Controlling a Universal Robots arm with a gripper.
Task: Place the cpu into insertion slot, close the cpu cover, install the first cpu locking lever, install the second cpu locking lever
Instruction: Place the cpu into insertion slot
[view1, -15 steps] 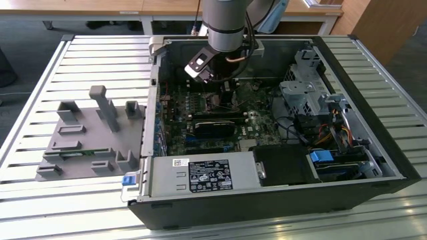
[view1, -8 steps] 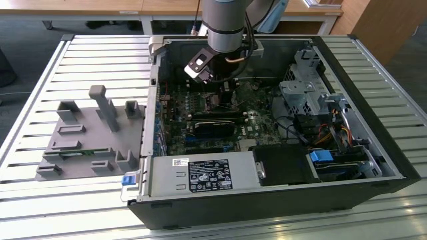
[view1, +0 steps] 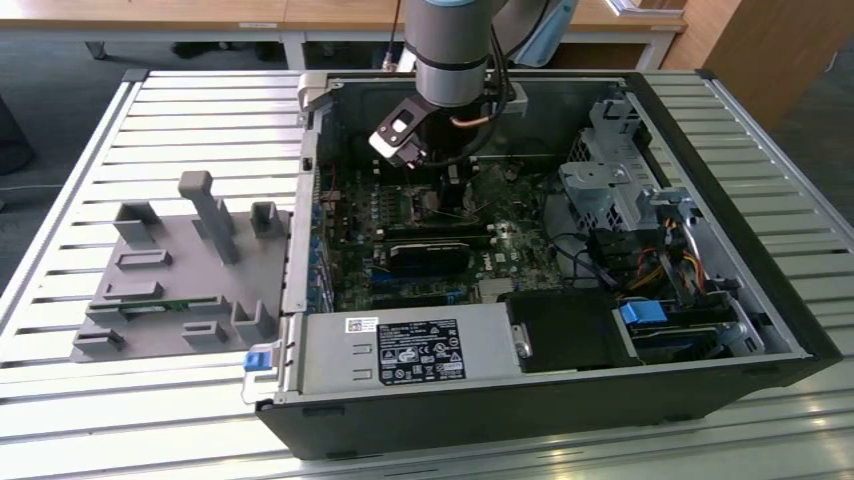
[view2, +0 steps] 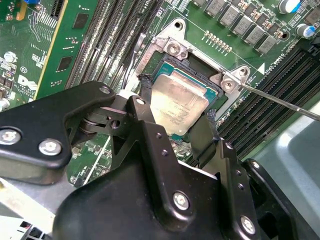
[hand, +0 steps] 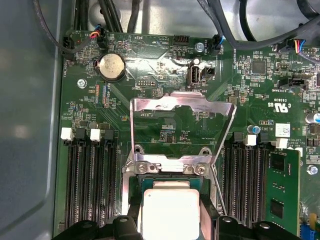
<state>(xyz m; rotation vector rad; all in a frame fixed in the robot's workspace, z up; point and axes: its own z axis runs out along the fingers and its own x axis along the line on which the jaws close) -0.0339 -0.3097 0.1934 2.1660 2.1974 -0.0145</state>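
Observation:
The cpu, a flat square chip with a silver-grey top, lies in or just over the insertion slot, whose black rim shows along one side. My gripper straddles the chip, with its black fingers pressed against two opposite edges. In the first wrist view the cpu sits between the same fingers. Behind the socket the cpu cover stands swung open on its hinge. A thin locking lever sticks out beside the socket, unlatched. In the exterior view the gripper reaches down onto the motherboard.
Long black memory slots flank the socket on both sides, and a green card stands close by. The power supply box lies at the case's near side and the drive cage at the exterior view's right. A grey fixture block sits outside the case.

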